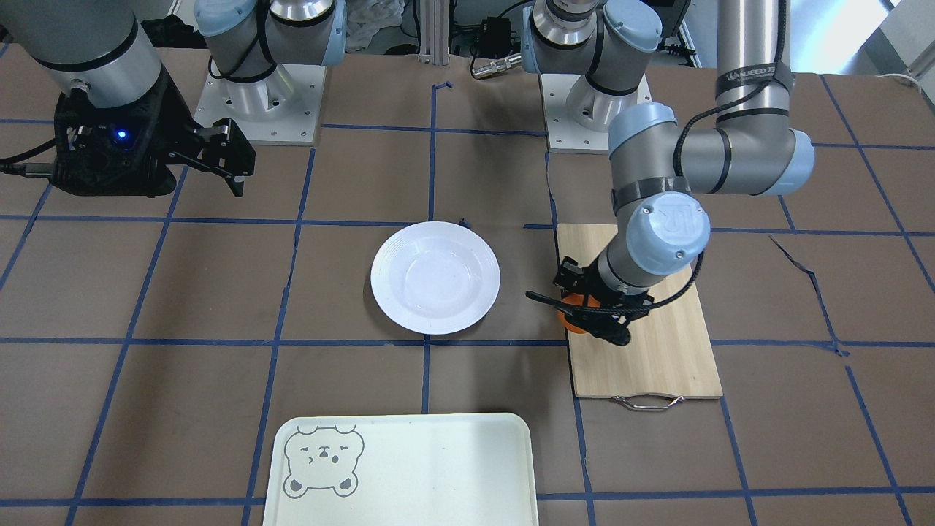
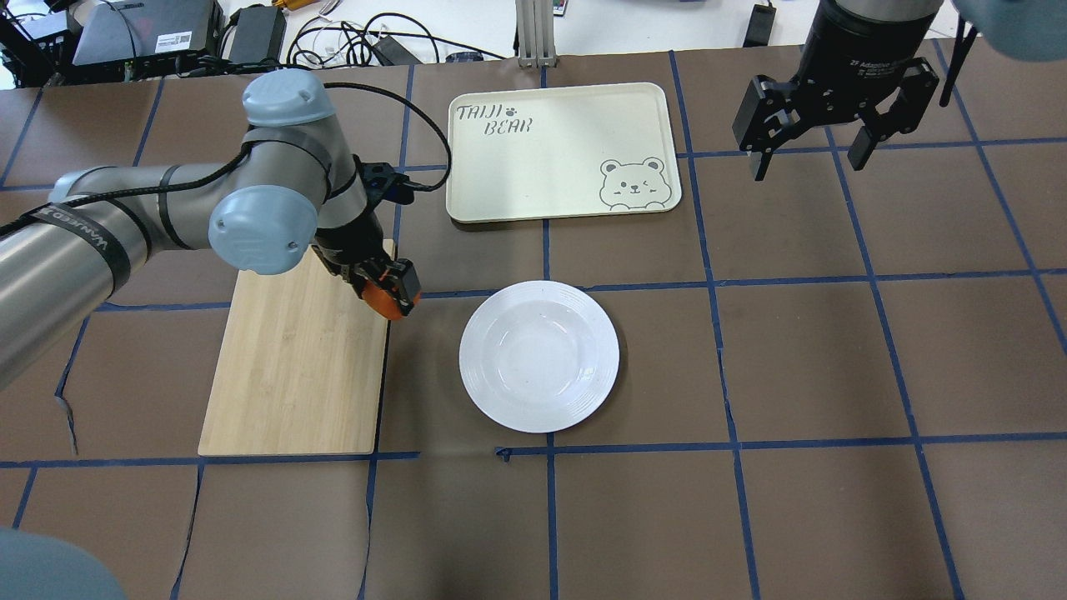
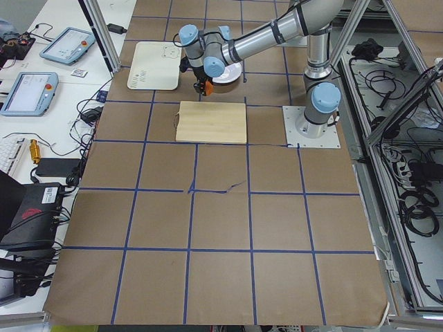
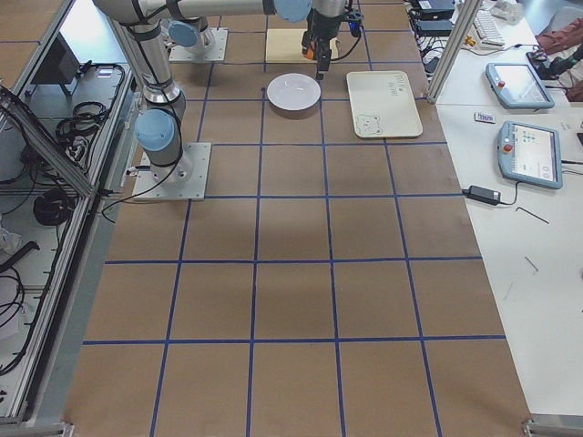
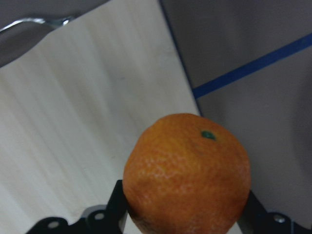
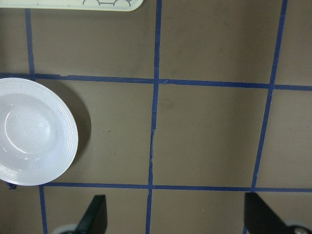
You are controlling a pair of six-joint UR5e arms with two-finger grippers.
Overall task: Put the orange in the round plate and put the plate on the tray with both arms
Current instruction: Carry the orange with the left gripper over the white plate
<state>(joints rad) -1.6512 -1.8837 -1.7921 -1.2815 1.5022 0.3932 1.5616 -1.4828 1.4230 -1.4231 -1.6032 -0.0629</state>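
Step 1 of 2 looks underway. L gripper (image 2: 385,287) is clamped on the orange (image 2: 382,303), over the cutting board (image 2: 292,367) edge nearest the round plate (image 2: 539,357). Plate has nothing in it. R gripper (image 2: 809,165) is spread wide, holding nothing, well apart from plate.

To do: orange into plate, then 2-arm carry to the tray (image 2: 533,167), nothing on it yet.

Table (image 2: 834,375): brown mat w/ blue tape grid. Cables (image 2: 367,37) behind, teach pendants (image 4: 533,150) on side bench (image 4: 510,237).
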